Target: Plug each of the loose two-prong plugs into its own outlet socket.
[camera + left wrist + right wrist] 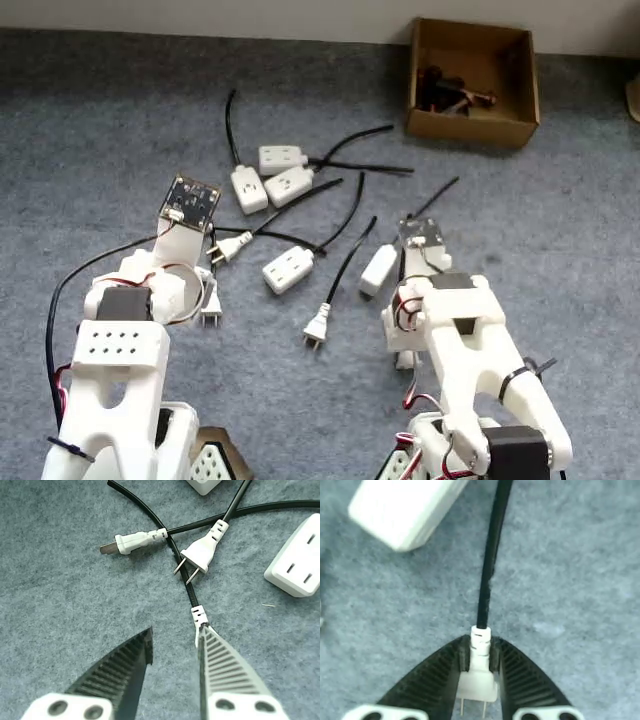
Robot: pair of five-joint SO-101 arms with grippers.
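Carpet [100, 120] holds cardboard box [465, 128]; right end effector [480, 640] grasps plug [479, 679], left end effector [175, 632] released.

White plug [478, 681], black cord [490, 555]; grey carpet [570, 580]; brown box [470, 128].
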